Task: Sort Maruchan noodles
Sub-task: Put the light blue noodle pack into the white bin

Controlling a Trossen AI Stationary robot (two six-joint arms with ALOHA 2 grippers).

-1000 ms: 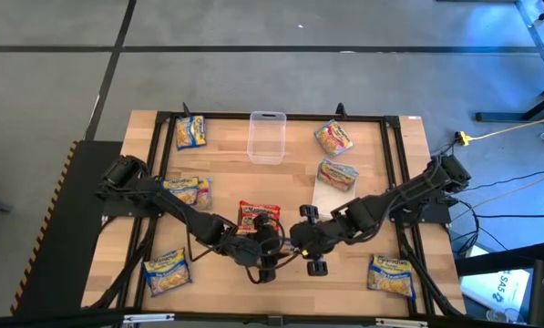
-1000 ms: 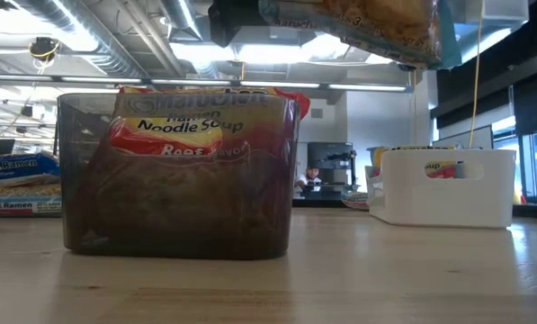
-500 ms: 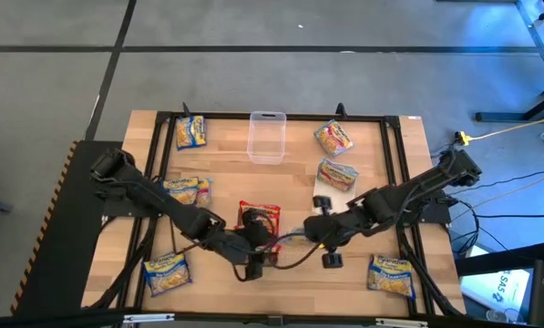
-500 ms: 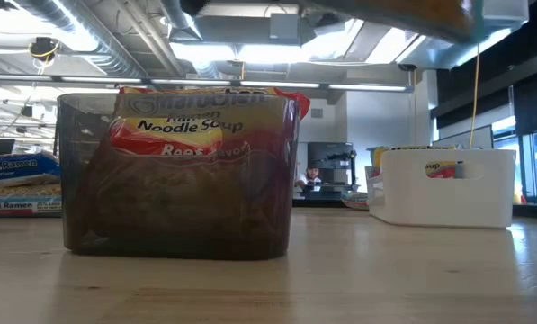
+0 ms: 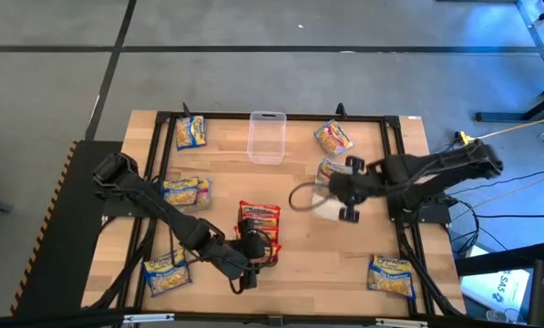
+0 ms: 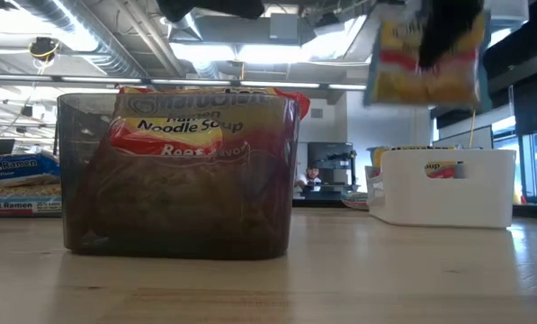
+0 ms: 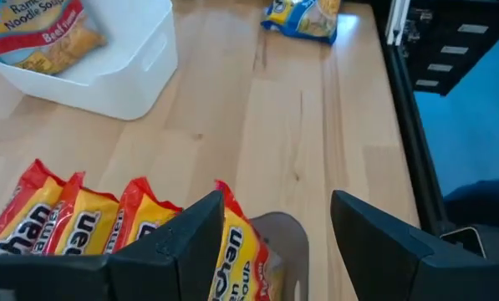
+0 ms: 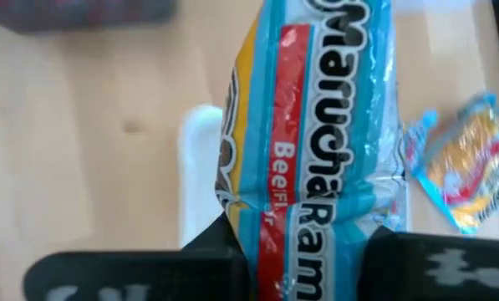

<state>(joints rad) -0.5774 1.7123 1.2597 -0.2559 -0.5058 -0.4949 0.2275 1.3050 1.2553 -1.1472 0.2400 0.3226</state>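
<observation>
The right end effector is clenched on a flat blue-and-red plastic Maruchan beef packet, carrying it in the air above the white rectangular bin. To do this well, centre the packet over the bin's opening, lower it inside the walls, then let go. The left end effector, fingers spread and empty, waits beside the dark translucent bin holding red-labelled packets on the wooden tabletop.

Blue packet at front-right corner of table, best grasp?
The blue-labelled packet lies flat and alone on bare wood, its long side roughly along the table's front edge. Probably come straight down from above and pinch across its short width at mid-length. The right gripper is shut on another packet.
</observation>
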